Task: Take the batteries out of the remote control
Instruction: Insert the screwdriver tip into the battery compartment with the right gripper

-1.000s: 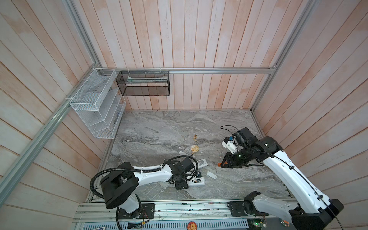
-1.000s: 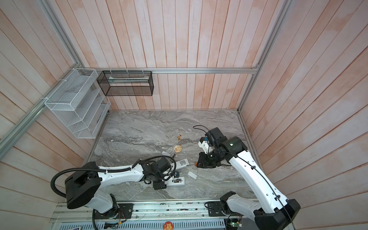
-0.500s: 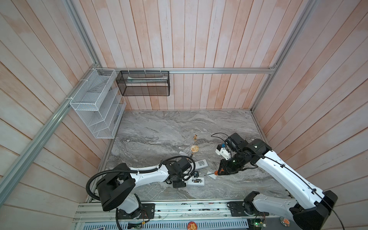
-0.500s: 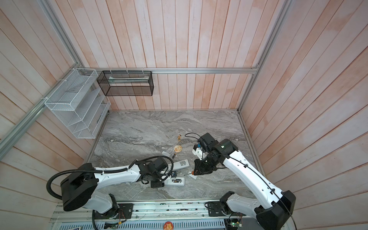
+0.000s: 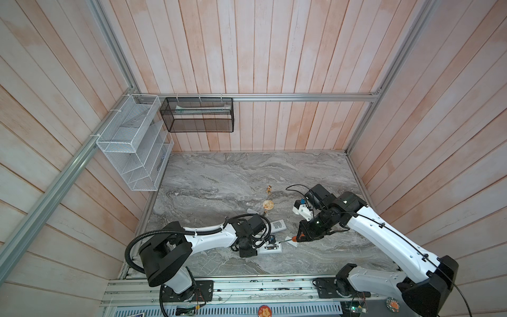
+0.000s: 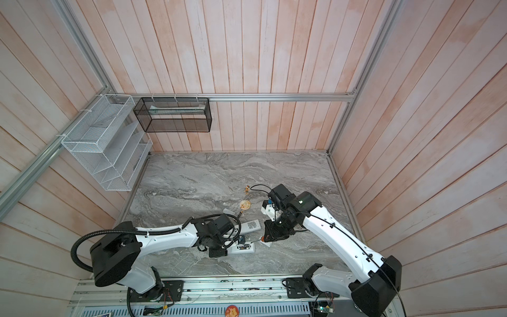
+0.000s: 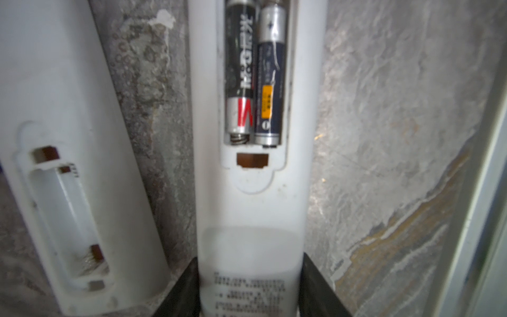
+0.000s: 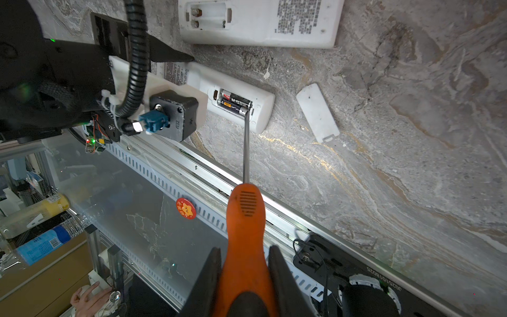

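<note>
Both top views: shows a white remote control [image 5: 272, 247] [image 6: 247, 247] lying on a grey marble table [image 5: 219, 178]. Puts the left gripper [image 5: 258, 249] [image 6: 231, 249] at one end of the remote control, clamped across it. Puts the right gripper [image 5: 300, 238] [image 6: 270, 237] off the remote control's other end, shut tight on an orange-handled screwdriver [image 5: 295, 239] [image 6: 264, 239], thin shaft reaching to that end. Against the picture a second ago: screwdriver then well apart from the remote control, now tip right up to it; remote control unmoved. Shows a second remote [image 5: 277, 226] [image 6: 250, 226] just beside the remote control, on the side away from the arm bases.

Left wrist view: looks along the remote control [image 7: 252, 208], black fingers [image 7: 318, 296] of the left gripper pressed against both its sides, jaws narrowed to its width. Shows the cover off and the batteries [image 7: 253, 74], two side by side, seated in the remote control's open bay. Shows the second remote [image 7: 68, 192] just beside the remote control, bay empty.

Right wrist view: shows black fingers [image 8: 211, 277] of the right gripper squeezing the screwdriver's orange handle. Runs the shaft to the remote control [image 8: 263, 112], tip meeting the end of the batteries [image 8: 233, 103] at the bay's edge. Shows a white cover plate [image 8: 317, 116] near the remote control's free end, apart from it, and the second remote [image 8: 260, 27] beyond, bay empty.
</note>
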### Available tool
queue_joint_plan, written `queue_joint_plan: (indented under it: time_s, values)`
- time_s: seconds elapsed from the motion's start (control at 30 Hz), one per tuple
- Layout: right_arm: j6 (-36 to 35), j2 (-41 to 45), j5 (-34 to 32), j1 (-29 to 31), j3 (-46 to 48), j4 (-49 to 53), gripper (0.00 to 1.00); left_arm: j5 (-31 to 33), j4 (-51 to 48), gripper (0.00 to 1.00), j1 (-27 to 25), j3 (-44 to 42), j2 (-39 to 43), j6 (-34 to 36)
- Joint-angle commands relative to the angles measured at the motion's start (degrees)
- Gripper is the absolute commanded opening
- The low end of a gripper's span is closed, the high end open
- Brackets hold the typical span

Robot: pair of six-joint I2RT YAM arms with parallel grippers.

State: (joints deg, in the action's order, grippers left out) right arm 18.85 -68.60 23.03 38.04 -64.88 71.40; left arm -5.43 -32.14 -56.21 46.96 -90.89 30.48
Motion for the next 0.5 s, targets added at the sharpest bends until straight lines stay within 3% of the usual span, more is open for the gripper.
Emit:
queue_joint_plan:
  time_s: [0.0,0.47]
  values:
    - [-1.42,-0.74,0.23,0.62,0.5,-0.72,0.0,5.16,-2.2,0.37,-0.53,-4.95,-5.22,0.97]
    - [-2.42,-1.88,0.13,0.98,3.41,-3.08,0.0,5.52,-2.21,0.35,-0.75,-4.89,-5.86,0.99]
